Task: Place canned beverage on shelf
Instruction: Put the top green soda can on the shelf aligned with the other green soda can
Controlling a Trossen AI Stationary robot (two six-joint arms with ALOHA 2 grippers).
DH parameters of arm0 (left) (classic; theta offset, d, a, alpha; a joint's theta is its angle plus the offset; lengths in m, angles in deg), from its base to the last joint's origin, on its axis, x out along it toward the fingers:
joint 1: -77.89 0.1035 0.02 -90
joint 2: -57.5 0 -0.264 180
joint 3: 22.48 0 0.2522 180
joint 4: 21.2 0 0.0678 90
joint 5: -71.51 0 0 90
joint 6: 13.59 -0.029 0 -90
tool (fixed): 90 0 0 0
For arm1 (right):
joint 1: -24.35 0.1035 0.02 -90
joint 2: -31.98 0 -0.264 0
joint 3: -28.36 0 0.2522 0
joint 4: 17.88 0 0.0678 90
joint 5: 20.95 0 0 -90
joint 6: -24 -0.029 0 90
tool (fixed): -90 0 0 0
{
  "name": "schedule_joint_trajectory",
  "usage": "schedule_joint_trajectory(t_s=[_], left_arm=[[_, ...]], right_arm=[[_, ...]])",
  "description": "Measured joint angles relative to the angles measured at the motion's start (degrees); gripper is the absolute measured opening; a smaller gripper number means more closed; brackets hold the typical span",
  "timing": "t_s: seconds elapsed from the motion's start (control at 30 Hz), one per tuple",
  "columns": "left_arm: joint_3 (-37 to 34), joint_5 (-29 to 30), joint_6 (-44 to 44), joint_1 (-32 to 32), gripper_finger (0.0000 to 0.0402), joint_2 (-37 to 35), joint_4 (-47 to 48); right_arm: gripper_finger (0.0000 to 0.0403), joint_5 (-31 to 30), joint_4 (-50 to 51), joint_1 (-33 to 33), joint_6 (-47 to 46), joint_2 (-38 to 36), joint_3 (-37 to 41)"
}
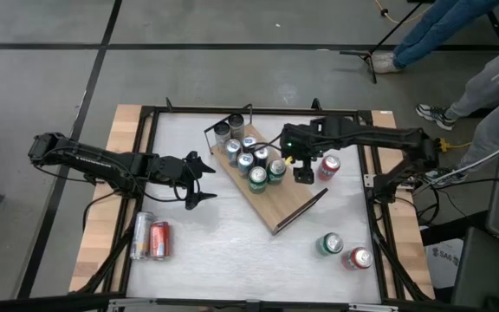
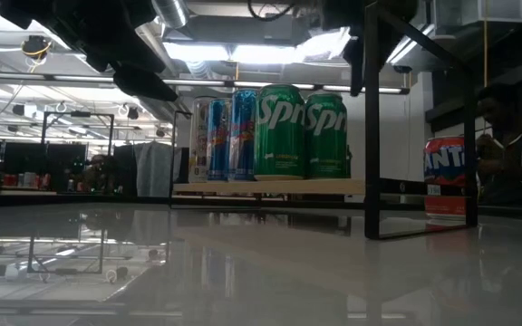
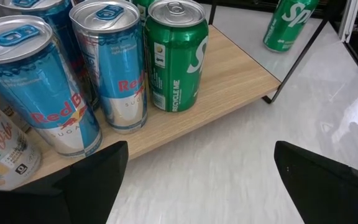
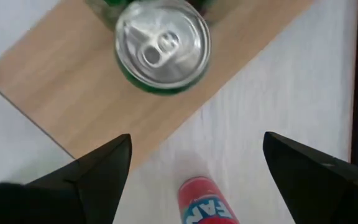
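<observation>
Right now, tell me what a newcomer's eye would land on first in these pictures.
The cluster of cans packed at one end of the shelf, which lies slantwise across the middle of the table. Next, the right gripper with open fingers by the shelf's edge, a red can standing just beyond it. The left gripper waits open to the shelf's left.

Two blue cans (image 3: 114,68) are showing "Red B…", and the green can (image 3: 176,56) beside them is reading "RECYCLE ME". In the low view, two green cans (image 2: 280,131) are showing "Spri", and an orange can (image 2: 445,177) is showing "NTA".
</observation>
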State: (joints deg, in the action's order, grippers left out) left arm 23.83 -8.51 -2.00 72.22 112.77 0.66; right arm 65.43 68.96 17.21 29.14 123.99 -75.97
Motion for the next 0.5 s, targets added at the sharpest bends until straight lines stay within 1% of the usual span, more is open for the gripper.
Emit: schedule_joint_trajectory(t_s=[0.13,0.4,0.5], left_arm=[[0.0,0.0,0.0,0.0,0.0394,0.0,0.0],[0.0,0.0,0.0,0.0,0.0394,0.0,0.0],[0.0,0.0,0.0,0.0,0.0394,0.0,0.0]], right_arm=[[0.0353,-0.5,-4.4,0.0,-0.2,-1.9,6.5],[0.0353,-0.7,-17.1,0.0,-0.4,-2.0,18.7],[0.0353,-4.1,-21.2,0.0,-0.4,-2.0,21.1]])
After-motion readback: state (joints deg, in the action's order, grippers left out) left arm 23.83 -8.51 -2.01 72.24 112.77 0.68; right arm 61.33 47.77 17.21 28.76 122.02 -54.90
